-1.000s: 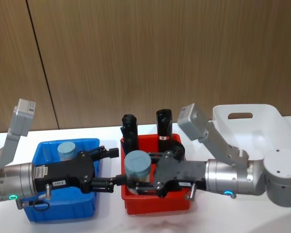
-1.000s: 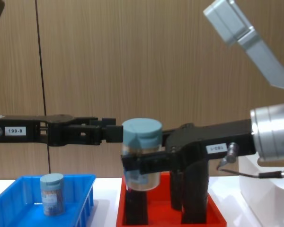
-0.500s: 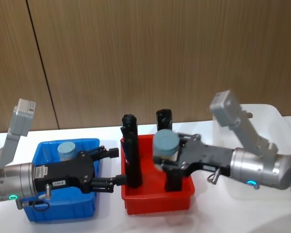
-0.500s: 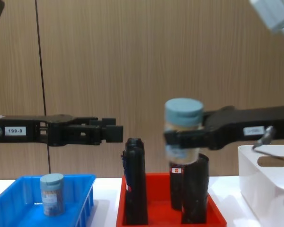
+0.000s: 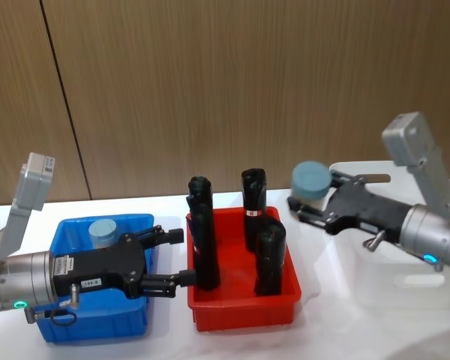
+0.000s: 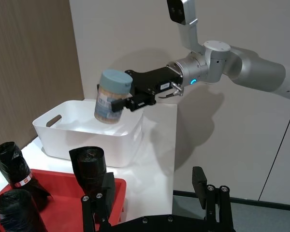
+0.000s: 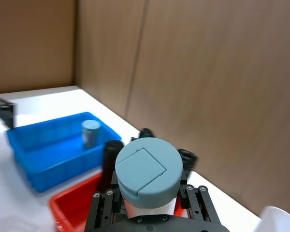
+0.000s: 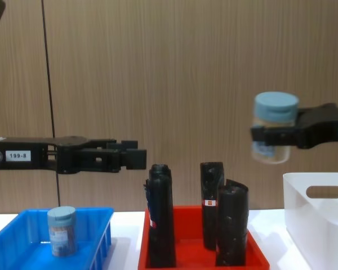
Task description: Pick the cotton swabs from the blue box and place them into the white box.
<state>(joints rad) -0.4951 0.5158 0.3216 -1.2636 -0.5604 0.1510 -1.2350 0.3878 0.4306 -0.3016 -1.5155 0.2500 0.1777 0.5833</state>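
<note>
Black packs [image 5: 202, 232] in red tray [image 5: 240, 321] stand between blue box [image 5: 97, 328] and white box [image 5: 394, 281].

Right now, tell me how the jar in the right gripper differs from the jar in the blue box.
The held jar hangs in the air, clamped in the right gripper; the boxed jar stands in the blue box, untouched. The held jar is at the left rim of the white box; the boxed jar sits far left, lower than the open left gripper. Both are clear labelled jars with pale blue lids.
</note>
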